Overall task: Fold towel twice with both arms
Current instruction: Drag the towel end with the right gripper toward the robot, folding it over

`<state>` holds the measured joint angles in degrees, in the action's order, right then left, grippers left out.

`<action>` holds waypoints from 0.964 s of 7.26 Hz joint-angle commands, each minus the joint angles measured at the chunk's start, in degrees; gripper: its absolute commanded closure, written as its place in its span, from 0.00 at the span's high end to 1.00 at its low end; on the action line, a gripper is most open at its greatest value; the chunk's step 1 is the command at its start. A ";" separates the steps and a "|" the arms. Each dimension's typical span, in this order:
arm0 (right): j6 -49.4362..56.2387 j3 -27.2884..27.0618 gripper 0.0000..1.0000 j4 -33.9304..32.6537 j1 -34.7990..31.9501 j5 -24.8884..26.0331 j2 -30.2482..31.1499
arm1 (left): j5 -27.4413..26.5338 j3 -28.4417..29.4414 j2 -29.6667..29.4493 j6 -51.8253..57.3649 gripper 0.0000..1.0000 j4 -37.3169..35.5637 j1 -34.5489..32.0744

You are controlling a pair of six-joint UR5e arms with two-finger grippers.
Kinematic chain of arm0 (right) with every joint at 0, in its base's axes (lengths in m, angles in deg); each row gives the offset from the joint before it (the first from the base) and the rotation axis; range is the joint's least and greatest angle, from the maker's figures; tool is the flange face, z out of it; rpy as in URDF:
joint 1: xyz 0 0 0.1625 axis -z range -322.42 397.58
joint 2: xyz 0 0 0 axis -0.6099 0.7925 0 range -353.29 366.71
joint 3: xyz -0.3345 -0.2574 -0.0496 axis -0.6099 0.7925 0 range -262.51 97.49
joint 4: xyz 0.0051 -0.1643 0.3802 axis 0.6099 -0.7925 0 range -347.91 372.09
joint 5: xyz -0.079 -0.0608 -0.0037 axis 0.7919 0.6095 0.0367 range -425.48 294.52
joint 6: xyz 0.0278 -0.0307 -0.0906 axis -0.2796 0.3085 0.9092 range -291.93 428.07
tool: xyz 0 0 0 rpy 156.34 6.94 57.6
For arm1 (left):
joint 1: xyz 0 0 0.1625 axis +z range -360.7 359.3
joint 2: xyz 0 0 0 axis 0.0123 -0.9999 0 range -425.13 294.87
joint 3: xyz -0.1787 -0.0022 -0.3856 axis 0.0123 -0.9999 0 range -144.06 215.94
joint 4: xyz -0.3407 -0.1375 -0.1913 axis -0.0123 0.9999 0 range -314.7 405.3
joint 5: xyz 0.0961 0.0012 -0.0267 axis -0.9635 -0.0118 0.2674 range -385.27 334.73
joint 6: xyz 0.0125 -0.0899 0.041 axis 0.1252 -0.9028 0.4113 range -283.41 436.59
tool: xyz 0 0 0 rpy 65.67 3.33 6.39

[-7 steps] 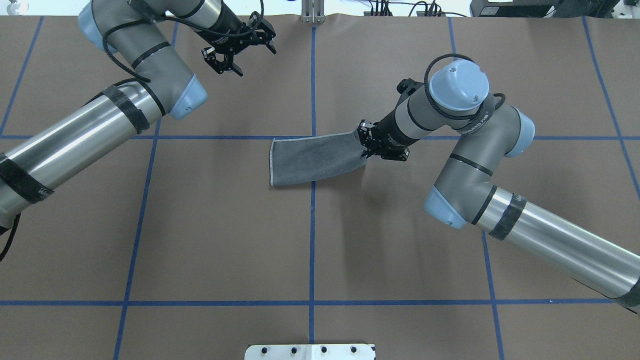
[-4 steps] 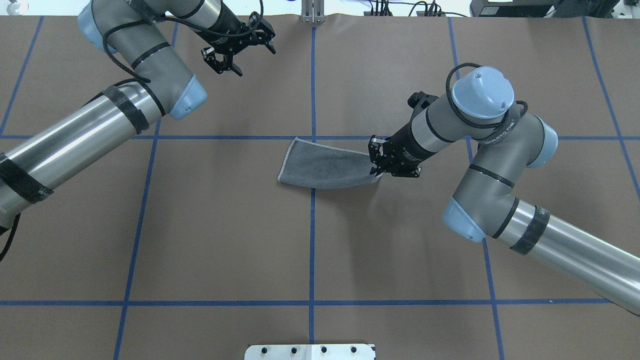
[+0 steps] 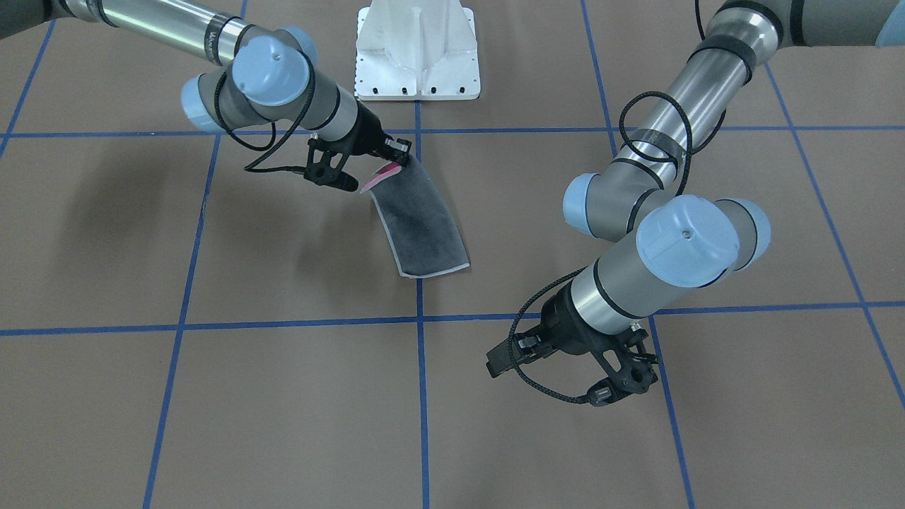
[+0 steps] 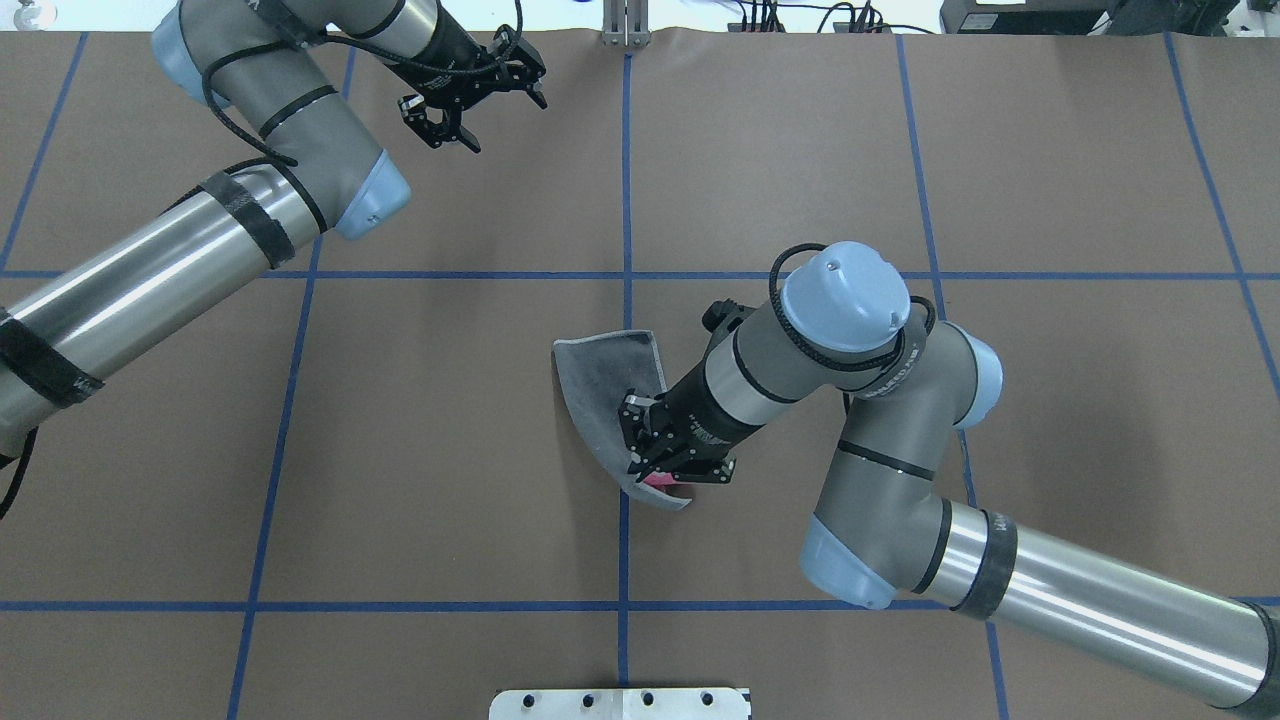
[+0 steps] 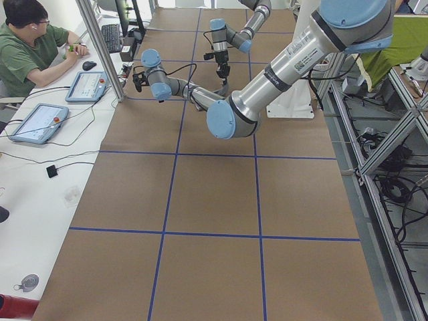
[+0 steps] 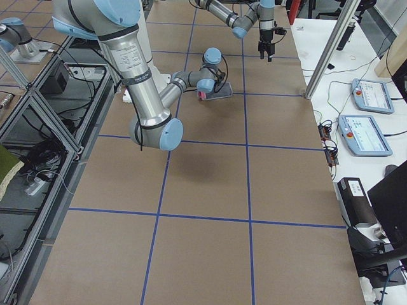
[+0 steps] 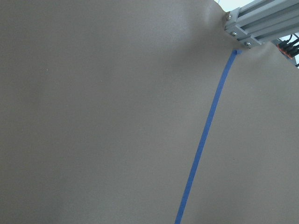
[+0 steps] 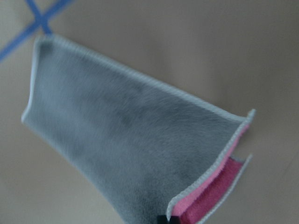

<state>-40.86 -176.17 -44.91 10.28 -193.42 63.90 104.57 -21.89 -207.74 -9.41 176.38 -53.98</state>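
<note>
Pinching the folded grey-and-pink terry towel (image 4: 597,398), the black right gripper (image 4: 652,470) holds tight; the black left gripper (image 4: 488,105), far left, gapes empty.

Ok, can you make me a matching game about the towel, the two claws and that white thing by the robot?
Things:
1. towel
2. right claw
3. left claw
4. white base

States:
A. open, holding nothing, over the far side of the table
B. folded over, grey outside, pink peeking out at one end
C. shut on one end of the towel
D. standing at the robot's edge of the table, between the arms

Right pairs: 1-B, 2-C, 3-A, 4-D
</note>
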 commanded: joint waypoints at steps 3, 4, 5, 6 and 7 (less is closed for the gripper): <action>-0.24 1.72 0.99 0.23 3.58 4.71 -3.14 | -0.03 0.26 0.14 0.67 1.00 -0.03 0.10; -0.41 1.63 1.00 0.40 3.14 4.72 -3.84 | -0.03 0.26 0.14 0.67 1.00 -0.03 0.10; -0.76 1.46 1.00 0.40 1.66 4.63 -4.46 | -0.03 0.26 0.22 0.58 1.00 -0.12 0.19; -0.42 0.94 1.00 0.49 -0.45 4.28 -4.55 | 0.06 -0.26 1.36 0.49 1.00 -0.03 0.28; -0.15 0.67 1.00 0.49 -3.86 2.54 -4.29 | 0.41 -1.05 1.80 -0.12 1.00 -0.38 0.37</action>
<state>-41.29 -175.08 -44.47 10.06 -189.39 59.57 104.68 -22.14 -206.70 -9.01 176.25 -53.73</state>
